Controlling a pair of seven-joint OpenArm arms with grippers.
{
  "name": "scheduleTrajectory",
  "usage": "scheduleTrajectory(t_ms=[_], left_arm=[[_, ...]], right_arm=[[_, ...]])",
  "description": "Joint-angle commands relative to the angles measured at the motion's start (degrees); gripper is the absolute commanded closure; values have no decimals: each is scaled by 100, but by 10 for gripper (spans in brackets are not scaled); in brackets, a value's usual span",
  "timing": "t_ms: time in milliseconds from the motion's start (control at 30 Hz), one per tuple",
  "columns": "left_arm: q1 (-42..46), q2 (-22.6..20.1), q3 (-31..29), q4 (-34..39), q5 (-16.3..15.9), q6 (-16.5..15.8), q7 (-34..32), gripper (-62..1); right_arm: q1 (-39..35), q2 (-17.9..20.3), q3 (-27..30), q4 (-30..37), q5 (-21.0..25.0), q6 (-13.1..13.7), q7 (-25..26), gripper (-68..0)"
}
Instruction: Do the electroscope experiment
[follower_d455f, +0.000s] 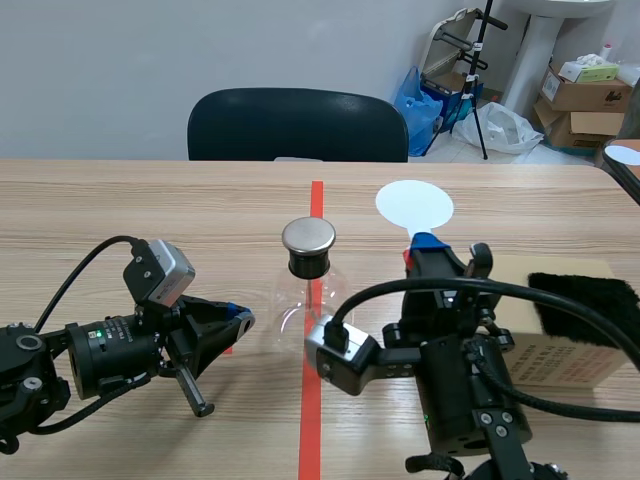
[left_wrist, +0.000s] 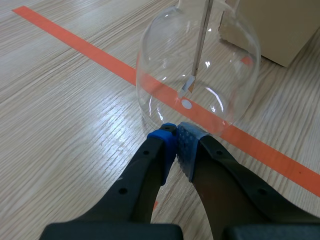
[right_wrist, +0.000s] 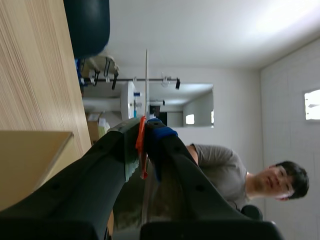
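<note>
Scene: a white round paddle (follower_d455f: 414, 205) is held raised, right of the clear glass metal-capped electroscope flask (follower_d455f: 308, 272), likely for bringing to its cap.
Left wrist: the left gripper (left_wrist: 176, 145) is closed, empty, just beside the flask.
Right wrist: the right gripper (right_wrist: 142, 137) is clamped on the paddle's handle.

Looked like an office workroom: wood-grain counter (follower_d455f: 130, 205), dark chair (follower_d455f: 297, 125) behind it, cardboard boxes (follower_d455f: 583, 98) (stacked in the far corner), plastic bags (follower_d455f: 414, 100), a tripod (follower_d455f: 479, 90).
</note>
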Motion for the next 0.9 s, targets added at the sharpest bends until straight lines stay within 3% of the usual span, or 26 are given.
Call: scheduleTrajectory(t_ms=[0, 200, 467, 633, 867], left_arm=[[-33, -2, -57, 151, -39, -17, -83, -31], [-33, -2, -57, 151, -39, -17, -83, -31], [-33, -2, -57, 151, -39, -17, -83, -31], [-33, -4, -57, 151, -39, -17, -83, -31], [-33, -4, -57, 151, -39, -17, -83, -31]], right_arm=[[72, 0, 52, 149, -6, -66, -201, -10], [72, 0, 52, 149, -6, -66, -852, -10], [72, 0, 52, 149, -6, -66, -1064, -10], [72, 0, 52, 149, -6, -66, -619, -10], [72, 0, 52, 149, -6, -66, 566, -10]])
